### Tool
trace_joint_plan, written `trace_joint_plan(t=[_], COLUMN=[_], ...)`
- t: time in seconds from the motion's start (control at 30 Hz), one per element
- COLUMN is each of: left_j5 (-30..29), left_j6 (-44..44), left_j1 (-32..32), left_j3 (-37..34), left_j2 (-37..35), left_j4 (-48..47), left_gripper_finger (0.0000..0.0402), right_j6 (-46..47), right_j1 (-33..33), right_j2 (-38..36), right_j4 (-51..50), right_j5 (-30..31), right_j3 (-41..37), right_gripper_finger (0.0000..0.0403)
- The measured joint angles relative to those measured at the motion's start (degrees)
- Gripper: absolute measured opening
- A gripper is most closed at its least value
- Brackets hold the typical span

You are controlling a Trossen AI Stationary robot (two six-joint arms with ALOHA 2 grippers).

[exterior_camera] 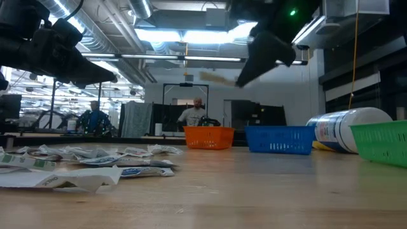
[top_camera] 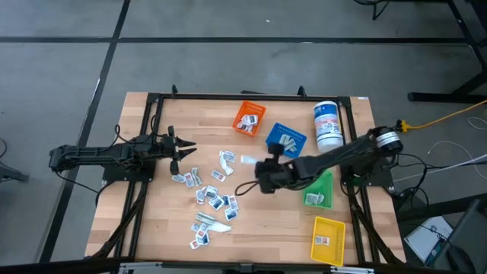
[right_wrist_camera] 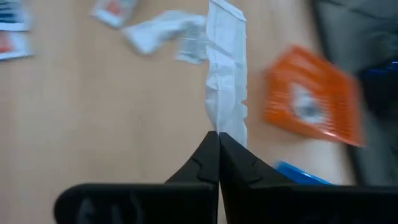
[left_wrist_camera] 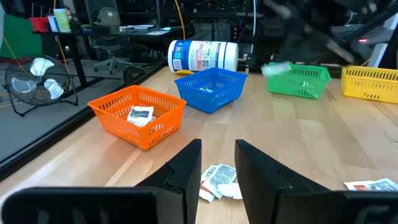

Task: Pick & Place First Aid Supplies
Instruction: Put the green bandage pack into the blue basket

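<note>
Many first aid supplies, small white packets, lie spread on the wooden table's left middle. My right gripper hangs above the table's middle, left of the blue bin, shut on one white packet. In the low view that packet shows high above the tabletop. My left gripper waits open at the table's left side, its fingers held level over bare table and touching nothing. My right gripper pinches the white packet by one end between its two fingertips. The fingers slant down toward the table's left side. The packet sticks out ahead of them, slightly crumpled, lifted clear of the table.
An orange bin and the blue bin stand at the back middle, a green bin and a yellow bin at the right; each holds a packet. A white canister lies on its side at the back right.
</note>
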Motion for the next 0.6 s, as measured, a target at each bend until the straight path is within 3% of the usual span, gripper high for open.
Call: trace_joint_plan(t=[0.17, 0.4, 0.6], left_j5=[0.00, 0.00, 0.00], left_j6=[0.00, -0.01, -0.02], left_j1=[0.00, 0.00, 0.00], left_j3=[0.00, 0.02, 0.00], left_j2=[0.00, 0.00, 0.00], left_j4=[-0.04, -0.03, 0.00], left_gripper_finger=[0.0092, 0.0093, 0.0091], right_j6=[3.40, 6.20, 7.07], right_j1=[0.22, -4.21, -11.71], right_j2=[-7.95, -18.33, -21.59], right_j4=[-1.30, 3.41, 5.42], right_j5=[5.07, 4.94, 0.17], right_j3=[-6.35, -18.09, -23.76], right_gripper_finger=[0.0002, 0.0002, 0.0002])
